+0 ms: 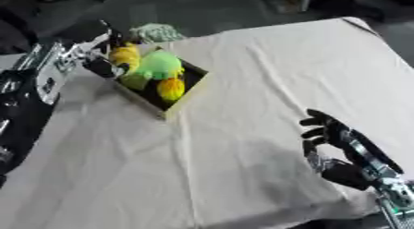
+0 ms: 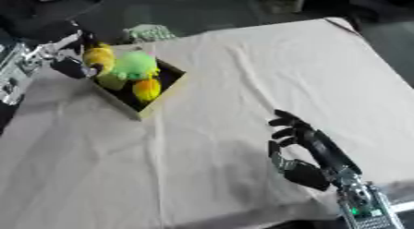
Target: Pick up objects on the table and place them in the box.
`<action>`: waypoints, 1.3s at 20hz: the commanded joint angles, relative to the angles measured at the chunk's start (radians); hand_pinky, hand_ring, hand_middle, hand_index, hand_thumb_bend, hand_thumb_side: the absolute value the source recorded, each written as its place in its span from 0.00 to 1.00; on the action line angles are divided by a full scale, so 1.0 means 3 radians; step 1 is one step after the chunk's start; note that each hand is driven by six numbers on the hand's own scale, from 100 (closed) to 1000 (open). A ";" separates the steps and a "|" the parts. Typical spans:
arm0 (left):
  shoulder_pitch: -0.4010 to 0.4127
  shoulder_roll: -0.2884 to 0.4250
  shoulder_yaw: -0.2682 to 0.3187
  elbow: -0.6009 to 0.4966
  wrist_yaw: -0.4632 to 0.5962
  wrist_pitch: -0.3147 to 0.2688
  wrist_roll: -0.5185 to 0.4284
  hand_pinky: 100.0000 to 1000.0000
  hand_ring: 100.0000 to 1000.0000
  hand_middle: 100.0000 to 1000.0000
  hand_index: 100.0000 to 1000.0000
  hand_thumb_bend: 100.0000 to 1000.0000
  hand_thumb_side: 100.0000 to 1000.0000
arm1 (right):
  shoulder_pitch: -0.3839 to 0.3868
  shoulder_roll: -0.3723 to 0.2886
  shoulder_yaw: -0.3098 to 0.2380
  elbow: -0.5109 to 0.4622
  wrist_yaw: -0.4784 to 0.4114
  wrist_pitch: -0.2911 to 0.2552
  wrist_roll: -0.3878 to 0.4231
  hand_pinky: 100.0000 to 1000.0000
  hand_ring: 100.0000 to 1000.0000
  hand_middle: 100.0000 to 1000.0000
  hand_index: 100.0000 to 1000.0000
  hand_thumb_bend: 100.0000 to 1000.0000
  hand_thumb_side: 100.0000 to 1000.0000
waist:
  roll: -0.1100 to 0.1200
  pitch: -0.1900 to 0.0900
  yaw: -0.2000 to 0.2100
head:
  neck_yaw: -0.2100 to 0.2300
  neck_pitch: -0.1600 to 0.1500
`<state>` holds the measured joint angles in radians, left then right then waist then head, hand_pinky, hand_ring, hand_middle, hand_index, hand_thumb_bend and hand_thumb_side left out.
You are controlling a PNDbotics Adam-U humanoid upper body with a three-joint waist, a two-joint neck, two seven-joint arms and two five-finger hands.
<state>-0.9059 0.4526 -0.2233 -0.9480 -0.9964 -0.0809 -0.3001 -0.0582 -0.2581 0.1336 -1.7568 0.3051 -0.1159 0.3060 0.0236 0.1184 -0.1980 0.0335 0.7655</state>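
**Ana:** At the box's [image 1: 179, 99] left rim, the left robot hand [image 1: 103, 66] sits right against the cardboard, with a yellow toy [image 1: 124, 55] just beside it. Whether its fingers are curled on that toy or straight, I cannot tell; the dark shape is too muddled.

**Ben:** And inside the box?

**Ana:** A green plush [image 1: 160, 64] fills the middle, touching the yellow toy, and an orange-yellow piece [image 1: 171, 88] lies against it on the side nearer the camera. Just behind the box there is a pale green thing [image 1: 158, 32] at the cloth's far edge; I cannot make out what it is.

**Ben:** Right of the box?

**Ana:** Bare cream cloth over the tabletop [image 1: 267, 71], then, well apart from the box, the right robot hand [image 2: 301, 145] held idle above the cloth, fingers bent loosely, holding nothing.

**Ben:** So which step?

**Ana:** I judge it the placing step: the yellow toy is at the rim, going in or just let go. Next, the left robot hand should clear the box wall without dragging the toys, then look for anything left, perhaps that pale green thing.
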 commanded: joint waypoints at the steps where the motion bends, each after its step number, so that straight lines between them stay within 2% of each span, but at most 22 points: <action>1: -0.0071 0.0029 0.0047 0.0016 -0.0052 0.0005 0.0073 0.59 0.50 0.49 0.69 0.22 0.12 | -0.0035 -0.0035 -0.0004 -0.0040 -0.0025 -0.0002 0.0005 0.67 0.74 0.81 1.00 0.00 0.24 | -0.0004 -0.0036 -0.0001 | 0.0006 0.0015; 8: -0.0053 0.0001 0.0028 0.0066 -0.0034 -0.0037 0.0034 0.67 0.61 0.64 0.81 0.28 0.13 | -0.0040 -0.0032 -0.0003 -0.0037 -0.0020 -0.0002 0.0006 0.67 0.74 0.81 1.00 0.00 0.24 | -0.0009 -0.0039 0.0008 | 0.0003 0.0015; 18: -0.0038 -0.0012 0.0033 0.0059 -0.0061 0.0013 0.0099 0.70 0.65 0.71 0.87 0.39 0.20 | -0.0043 -0.0031 -0.0003 -0.0035 -0.0018 0.0000 0.0007 0.67 0.74 0.81 1.00 0.00 0.23 | -0.0012 -0.0039 0.0012 | -0.0001 0.0015; 22: -0.0037 0.0001 0.0044 0.0030 -0.0030 0.0033 0.0146 0.72 0.68 0.74 0.89 0.47 0.23 | -0.0044 -0.0027 -0.0006 -0.0036 -0.0015 0.0000 0.0004 0.67 0.74 0.81 1.00 0.00 0.23 | -0.0009 -0.0040 0.0012 | -0.0008 0.0015; 26: -0.0042 0.0018 0.0055 -0.0023 0.0028 0.0052 0.0181 0.73 0.70 0.75 0.89 0.59 0.26 | -0.0043 -0.0024 -0.0008 -0.0037 -0.0012 0.0000 0.0002 0.67 0.74 0.81 1.00 0.00 0.23 | -0.0008 -0.0042 0.0013 | -0.0014 0.0015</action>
<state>-0.8990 0.4381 -0.2180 -0.9315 -0.9953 -0.0673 -0.2536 -0.0611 -0.2581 0.1362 -1.7568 0.3051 -0.1147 0.3074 0.0230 0.1184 -0.1954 0.0323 0.7655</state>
